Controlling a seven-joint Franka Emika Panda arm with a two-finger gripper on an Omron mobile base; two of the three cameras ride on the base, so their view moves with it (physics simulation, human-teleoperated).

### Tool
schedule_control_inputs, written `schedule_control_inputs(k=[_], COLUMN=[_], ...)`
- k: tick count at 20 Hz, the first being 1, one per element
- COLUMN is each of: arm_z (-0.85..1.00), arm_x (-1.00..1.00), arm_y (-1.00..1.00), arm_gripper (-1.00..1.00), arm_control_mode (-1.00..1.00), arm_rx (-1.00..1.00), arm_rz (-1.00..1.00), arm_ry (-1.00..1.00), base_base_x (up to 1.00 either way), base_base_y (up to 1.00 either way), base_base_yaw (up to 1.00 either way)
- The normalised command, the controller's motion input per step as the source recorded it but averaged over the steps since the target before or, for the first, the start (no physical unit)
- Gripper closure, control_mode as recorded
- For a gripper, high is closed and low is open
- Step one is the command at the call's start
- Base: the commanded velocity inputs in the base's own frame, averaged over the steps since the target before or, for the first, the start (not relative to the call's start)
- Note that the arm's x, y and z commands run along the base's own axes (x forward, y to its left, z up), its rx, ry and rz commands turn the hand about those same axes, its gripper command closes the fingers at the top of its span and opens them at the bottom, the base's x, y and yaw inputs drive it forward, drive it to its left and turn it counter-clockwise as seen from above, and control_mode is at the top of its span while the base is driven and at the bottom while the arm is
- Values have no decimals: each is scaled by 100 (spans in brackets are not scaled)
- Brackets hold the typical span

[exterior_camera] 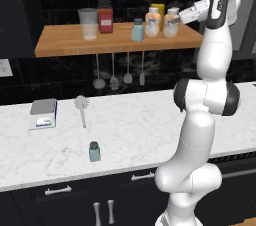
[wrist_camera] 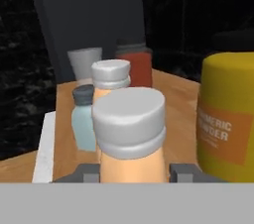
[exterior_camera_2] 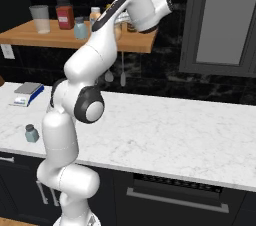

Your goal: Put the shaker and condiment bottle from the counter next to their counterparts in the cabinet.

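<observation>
Hand (wrist_camera: 133, 172) is raised to the wooden cabinet shelf (exterior_camera: 65, 44), its fingers open around the condiment bottle (wrist_camera: 130, 134), an orange-tan bottle with a pale cap, set just beside its matching counterpart (wrist_camera: 111, 77). Below, the teal shaker (exterior_camera: 94, 151) with dark cap is seen upright on the marble desk (exterior_camera: 135, 130).

On the brown wooden shelf board (exterior_camera: 65, 45), the orange-tan condiment bottle (exterior_camera: 171, 25) stands just right of its orange-tan counterpart bottle (exterior_camera: 152, 24), with the pale blue shaker (exterior_camera: 137, 30) left of both. Metal utensils (exterior_camera: 120, 72) hang beneath the board. Below, the teal glass shaker (exterior_camera: 94, 151) stands on the white marble table (exterior_camera: 140, 130), near its front edge.
</observation>
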Motion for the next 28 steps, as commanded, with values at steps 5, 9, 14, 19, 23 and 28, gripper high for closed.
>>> schedule_control_inputs(k=[5,9,14,19,23,28], arm_z=[-5,0,0,-14,-60,-100], arm_x=[4,-6,-38,-100,-100,-100], arm_y=[-42,-50,-38,-2,27,78], arm_gripper=[-100,-100,-100,-100,-100,-100], arm_control_mode=[-100,-100,-100,-100,-100,-100], arm_rx=[19,24,21,4,-8,-35], arm_rz=[2,3,0,0,0,0], arm_ry=[10,0,-2,-15,-7,0], base_base_x=[0,0,0,0,0,0], base_base_y=[0,0,0,0,0,0], base_base_yaw=[0,0,0,0,0,0])
